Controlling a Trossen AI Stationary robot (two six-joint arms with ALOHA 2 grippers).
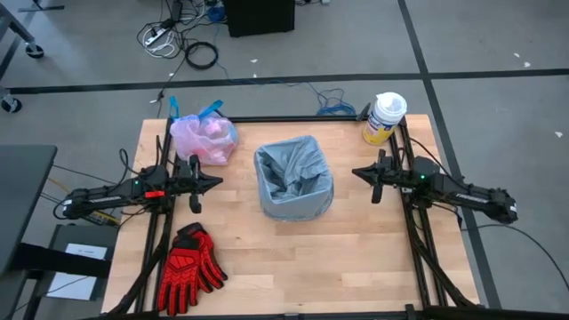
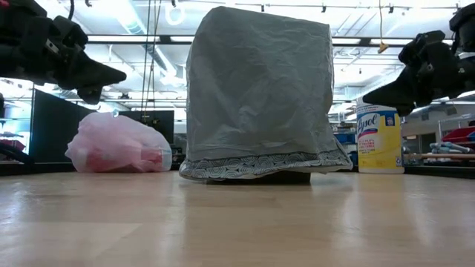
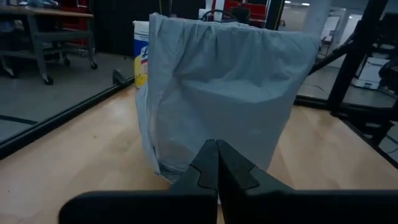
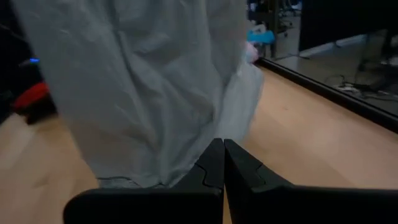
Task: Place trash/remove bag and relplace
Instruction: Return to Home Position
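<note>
One bag, between left gripper, right gripper

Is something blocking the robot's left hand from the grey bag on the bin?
Nothing visible does. Only bare wooden table lies between the left gripper and the grey bag. The pink bag sits off to the side, farther back.

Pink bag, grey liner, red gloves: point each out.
pink bag (image 1: 206, 140), high view, middle of its bulging body
grey liner (image 2: 256, 96), low view, draped outer side wall
red gloves (image 1: 188, 271), high view, back of the pair
</note>
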